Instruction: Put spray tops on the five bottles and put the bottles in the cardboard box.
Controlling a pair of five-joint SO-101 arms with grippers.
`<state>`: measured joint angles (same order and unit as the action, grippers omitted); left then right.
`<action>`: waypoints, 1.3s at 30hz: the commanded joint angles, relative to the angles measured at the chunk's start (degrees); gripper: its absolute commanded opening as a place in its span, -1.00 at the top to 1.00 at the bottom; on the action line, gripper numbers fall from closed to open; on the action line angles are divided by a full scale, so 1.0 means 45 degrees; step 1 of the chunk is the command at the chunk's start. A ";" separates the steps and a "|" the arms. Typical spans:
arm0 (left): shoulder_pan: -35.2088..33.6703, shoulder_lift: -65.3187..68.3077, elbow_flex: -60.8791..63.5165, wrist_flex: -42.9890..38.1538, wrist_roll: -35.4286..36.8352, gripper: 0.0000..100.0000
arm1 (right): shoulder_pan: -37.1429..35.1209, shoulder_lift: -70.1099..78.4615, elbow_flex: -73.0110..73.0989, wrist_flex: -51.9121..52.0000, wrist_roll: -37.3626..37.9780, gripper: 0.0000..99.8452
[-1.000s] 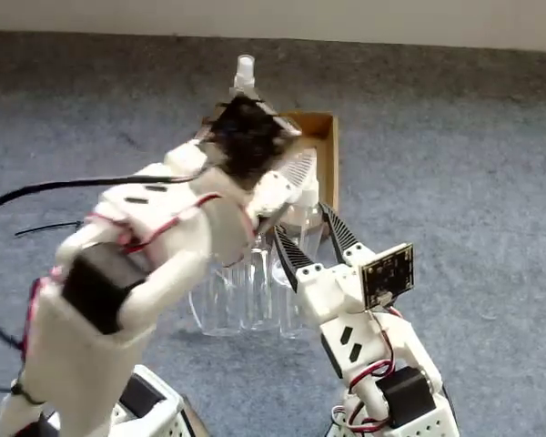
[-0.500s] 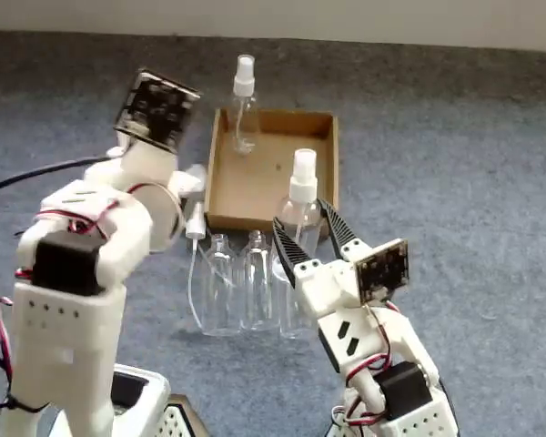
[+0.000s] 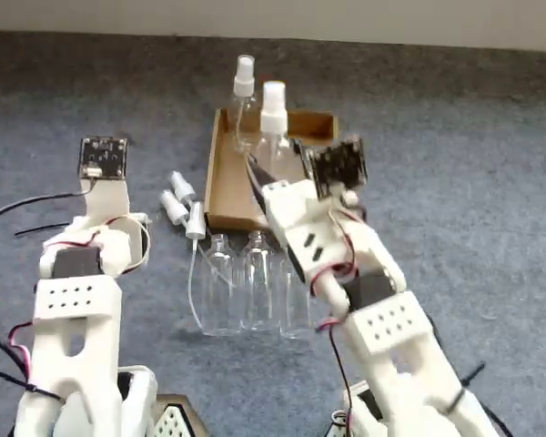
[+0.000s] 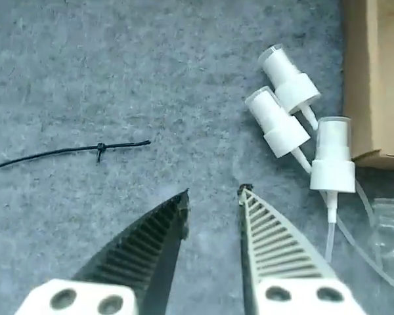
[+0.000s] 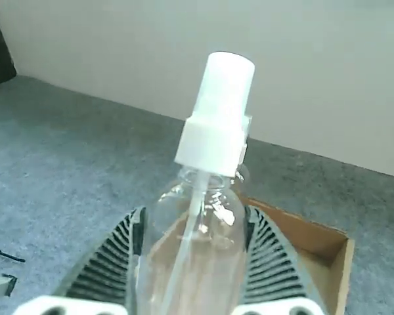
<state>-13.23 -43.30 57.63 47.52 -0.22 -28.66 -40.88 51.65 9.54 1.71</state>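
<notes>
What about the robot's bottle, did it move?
Yes. The held bottle moved from the near edge of the box toward its far end, beside the other bottle.

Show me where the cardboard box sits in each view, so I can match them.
High view: box at upper centre, under the held bottle, with the spray tops beside it.
Left wrist view: box at the picture's edge, next to the three spray tops.
Right wrist view: one corner of the box, behind the bottle.
Shared landmark: the grey carpet that the box lies on.
</notes>
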 commanded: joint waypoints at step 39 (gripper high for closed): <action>0.0107 -0.0147 0.1905 -0.3595 0.0391 0.75 | -0.1436 0.8703 0.3370 -1.9878 0.4571 0.99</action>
<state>-13.23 -43.30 66.42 32.31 1.01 -34.81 2.81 63.25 -75.30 21.49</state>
